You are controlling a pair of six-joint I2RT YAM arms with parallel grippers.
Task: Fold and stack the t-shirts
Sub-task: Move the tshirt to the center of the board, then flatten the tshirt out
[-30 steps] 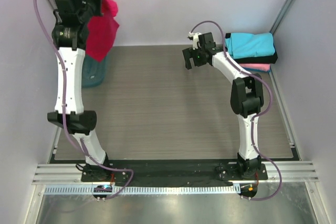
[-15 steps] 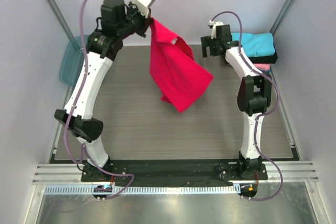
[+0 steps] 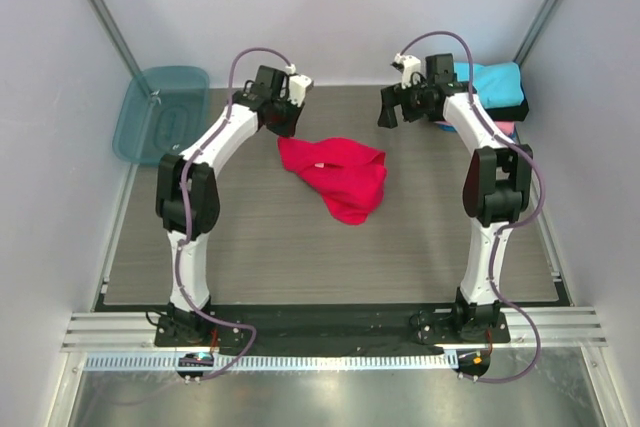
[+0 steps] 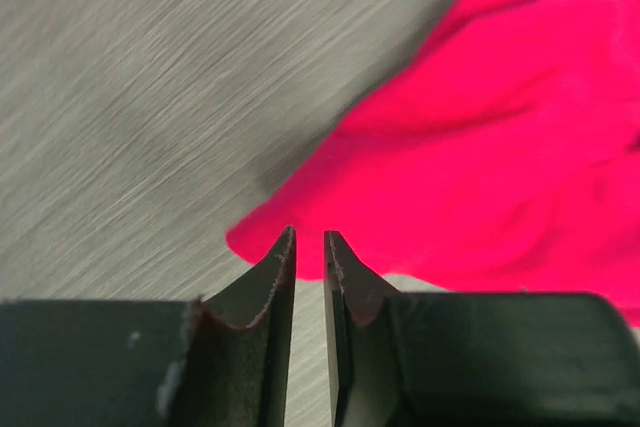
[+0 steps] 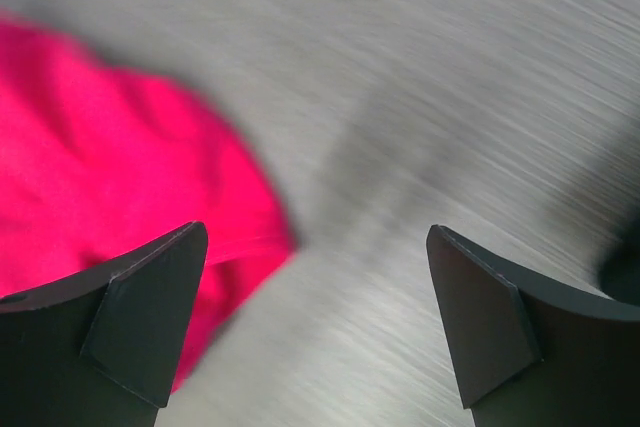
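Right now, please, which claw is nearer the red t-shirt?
Left: left claw at the far left edge of the red t-shirt; right claw clear of its right side.

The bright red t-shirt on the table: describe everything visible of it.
The bright red soft cloth t-shirt lies in a crumpled, unfolded heap on the grey wood-grain table, about mid-width, toward the far side. Soft folds run across it; no sleeve or collar can be clearly made out. Nothing grips it. The left gripper sits by its left edge, jaws slightly apart and empty, and the wide-open right gripper hovers near its right edge.
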